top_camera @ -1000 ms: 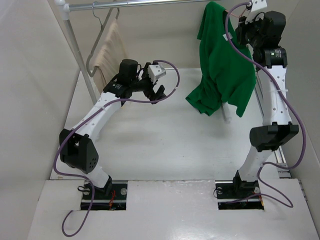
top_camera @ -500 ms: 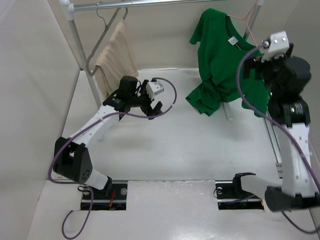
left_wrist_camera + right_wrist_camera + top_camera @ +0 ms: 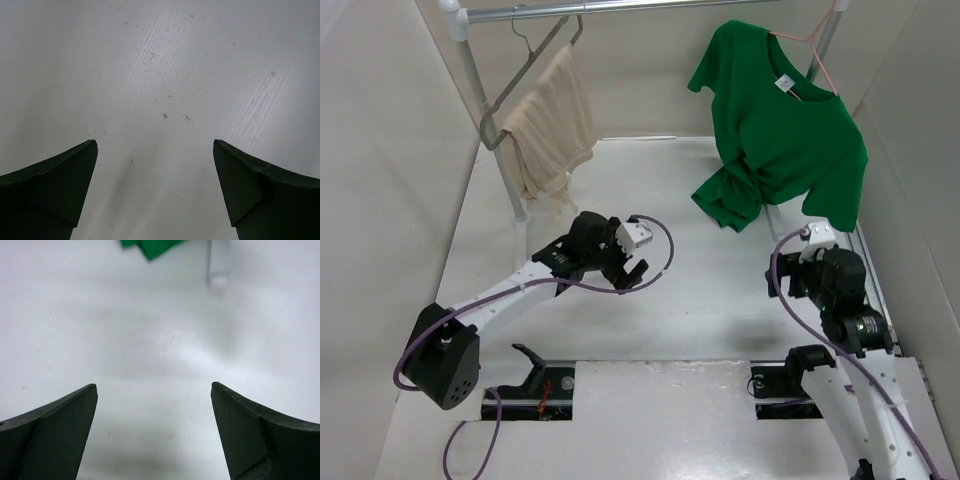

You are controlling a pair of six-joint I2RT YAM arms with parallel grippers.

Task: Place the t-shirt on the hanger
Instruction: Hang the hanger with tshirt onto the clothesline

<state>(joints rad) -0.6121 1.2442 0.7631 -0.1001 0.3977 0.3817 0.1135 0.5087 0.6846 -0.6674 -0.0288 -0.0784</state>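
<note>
T-shirt [image 3: 780, 140] drapes over the hanger [image 3: 820, 60]; left claw [image 3: 154, 146] and right claw [image 3: 152, 386] both gape, empty.

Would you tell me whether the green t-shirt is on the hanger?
On: the t-shirt hangs from the hanger, wire showing at its collar.

The t-shirt [image 3: 790, 140] is plain bright green with a small white neck label [image 3: 784, 83]. The hanger [image 3: 807, 40] is pink-red. Another garment [image 3: 552, 125] is beige. The bench [image 3: 720, 300] is white (faintly speckled up close). The left arm [image 3: 505, 292] and right arm [image 3: 885, 410] are white with black joints and purple cables [image 3: 667, 250]. The left claw [image 3: 155, 150] and right claw [image 3: 154, 390] look blackish-green.
</note>
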